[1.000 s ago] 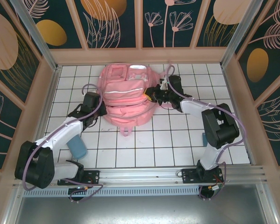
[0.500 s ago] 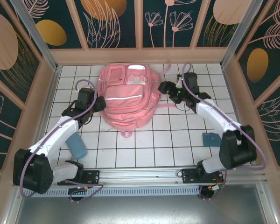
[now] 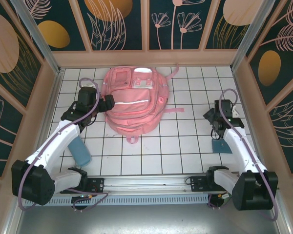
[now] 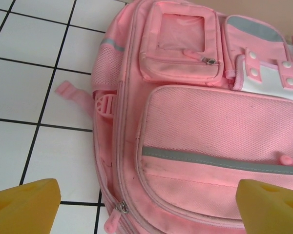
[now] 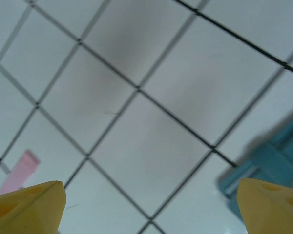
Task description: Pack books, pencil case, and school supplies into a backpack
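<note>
Backpack (image 3: 134,105) flat on the white tiled surface (image 3: 180,141), both my jaws spread and holding nothing.
My left jaws hang at its left side, its right part cut off in the wrist view; my right jaws sit well apart, near a teal thing (image 5: 263,165) too blurred and cropped to name.

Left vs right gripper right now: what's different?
The left gripper hovers at the left side of the backpack; the right gripper is over bare tiles, apart from it. The left one looks at pink pockets; the right one at tiles and a blue thing. Both have fingers open, holding nothing.
</note>
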Available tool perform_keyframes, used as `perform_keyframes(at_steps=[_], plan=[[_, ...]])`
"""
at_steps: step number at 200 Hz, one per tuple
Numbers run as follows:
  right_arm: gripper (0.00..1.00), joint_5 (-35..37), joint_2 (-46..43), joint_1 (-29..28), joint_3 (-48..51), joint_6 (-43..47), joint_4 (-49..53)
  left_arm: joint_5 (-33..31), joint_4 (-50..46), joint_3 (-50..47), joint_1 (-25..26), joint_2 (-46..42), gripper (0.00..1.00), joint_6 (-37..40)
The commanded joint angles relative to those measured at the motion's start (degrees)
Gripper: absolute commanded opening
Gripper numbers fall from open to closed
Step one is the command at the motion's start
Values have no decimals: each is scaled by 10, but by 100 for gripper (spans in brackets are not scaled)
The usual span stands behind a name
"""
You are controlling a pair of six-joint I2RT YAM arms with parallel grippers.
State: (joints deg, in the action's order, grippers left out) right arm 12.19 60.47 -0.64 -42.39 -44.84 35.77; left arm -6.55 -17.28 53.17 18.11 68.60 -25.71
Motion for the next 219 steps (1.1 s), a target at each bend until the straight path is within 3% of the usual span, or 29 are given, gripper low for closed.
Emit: perform_keyframes(at_steps=[1, 21, 65, 133, 189, 219], plan=[[89, 11, -5, 45, 26, -28, 54, 6, 2, 16, 0, -6, 93, 2], [89, 49, -2, 73, 48, -48, 73, 2, 2, 13, -1, -3, 93, -5], [88, 41, -1, 99, 86, -75, 47, 10, 1, 22, -1, 17, 94, -7], [87, -61, 44, 113, 138, -53, -62, 32, -3, 41, -1, 39, 95, -43], [86, -122, 116, 35, 106, -22, -155, -7, -74, 46, -1, 54, 97, -95], [86, -121, 189, -20, 42, -10, -159, -56, -172, 58, -1, 79, 97, -135]])
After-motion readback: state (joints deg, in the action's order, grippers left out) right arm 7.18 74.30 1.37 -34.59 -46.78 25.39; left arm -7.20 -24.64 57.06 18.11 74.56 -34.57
